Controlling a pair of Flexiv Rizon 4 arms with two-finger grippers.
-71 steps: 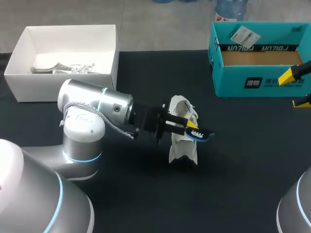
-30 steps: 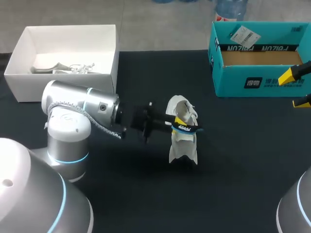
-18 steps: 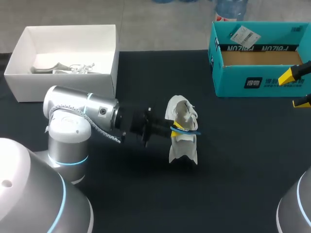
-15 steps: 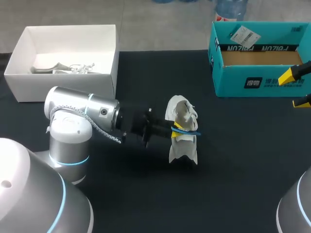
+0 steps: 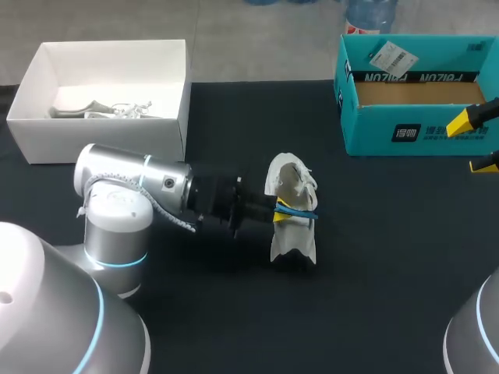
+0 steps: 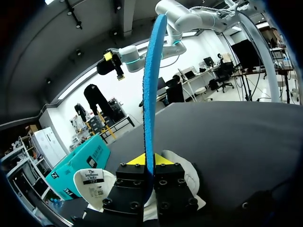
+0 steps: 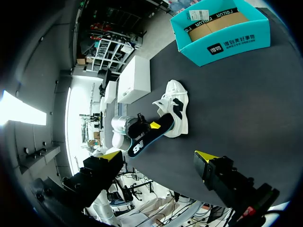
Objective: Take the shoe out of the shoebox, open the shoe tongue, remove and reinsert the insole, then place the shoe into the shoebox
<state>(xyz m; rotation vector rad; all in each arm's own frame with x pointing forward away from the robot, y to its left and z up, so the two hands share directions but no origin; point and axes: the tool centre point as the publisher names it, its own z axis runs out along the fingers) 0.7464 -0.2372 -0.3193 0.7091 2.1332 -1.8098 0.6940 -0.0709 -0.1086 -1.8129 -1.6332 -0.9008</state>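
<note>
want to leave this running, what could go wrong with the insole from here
The left gripper pinches the thin insole with much of it sticking out ahead, so it may bend or slip. The shoe sits unsupported, with the right gripper open and away by the shoebox, so pushing could tip or slide it.

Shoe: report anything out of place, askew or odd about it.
The insole is not seated in the shoe: the left end effector clamps it on edge, just over the shoe. The shoe sits on the table, outside the shoebox. That fits the insole step; nothing looks damaged.
</note>
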